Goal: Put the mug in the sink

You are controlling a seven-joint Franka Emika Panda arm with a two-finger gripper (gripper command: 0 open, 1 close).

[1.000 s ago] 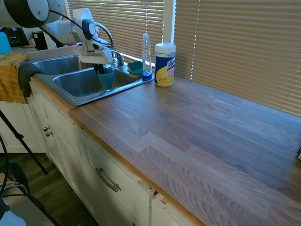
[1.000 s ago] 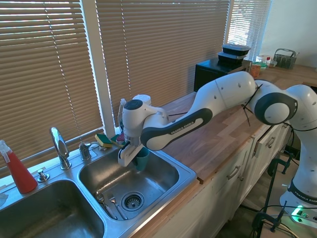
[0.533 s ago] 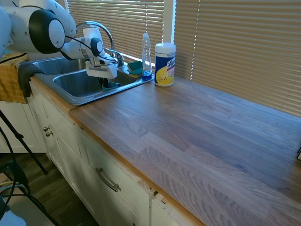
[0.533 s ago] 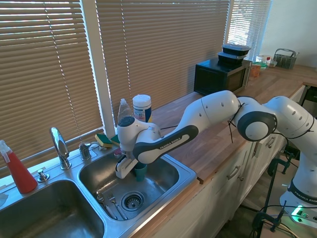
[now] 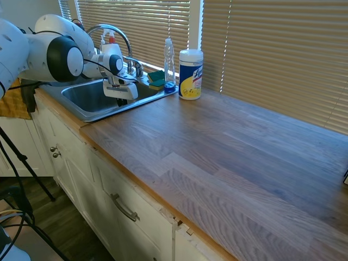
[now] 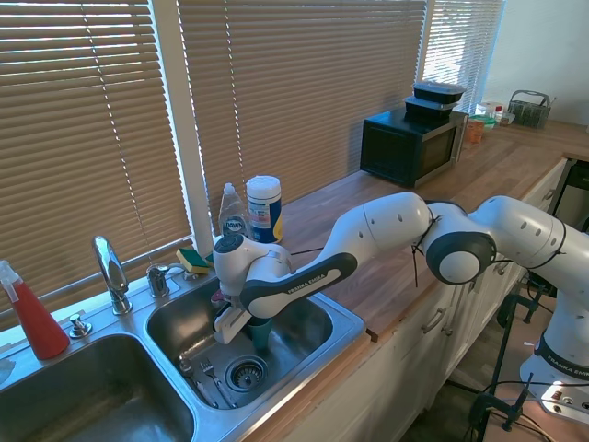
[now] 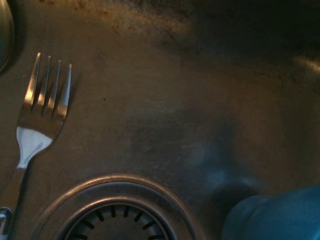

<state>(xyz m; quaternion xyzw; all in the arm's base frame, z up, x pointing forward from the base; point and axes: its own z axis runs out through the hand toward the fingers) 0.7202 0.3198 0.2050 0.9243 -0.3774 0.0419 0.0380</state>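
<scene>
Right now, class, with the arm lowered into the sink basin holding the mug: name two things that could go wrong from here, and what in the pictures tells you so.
1. The mug hangs low in the sink in the gripper; whether it touches the floor is unclear, so releasing now might tip it.
2. A fork lies beside the drain; landing on it could leave the mug tilted.

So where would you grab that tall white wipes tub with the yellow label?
The tall white wipes canister stands upright, so pinch its round middle from the side. Come from the wooden counter's open front: the clear slim bottle crowds one side and blinds sit behind.
</scene>
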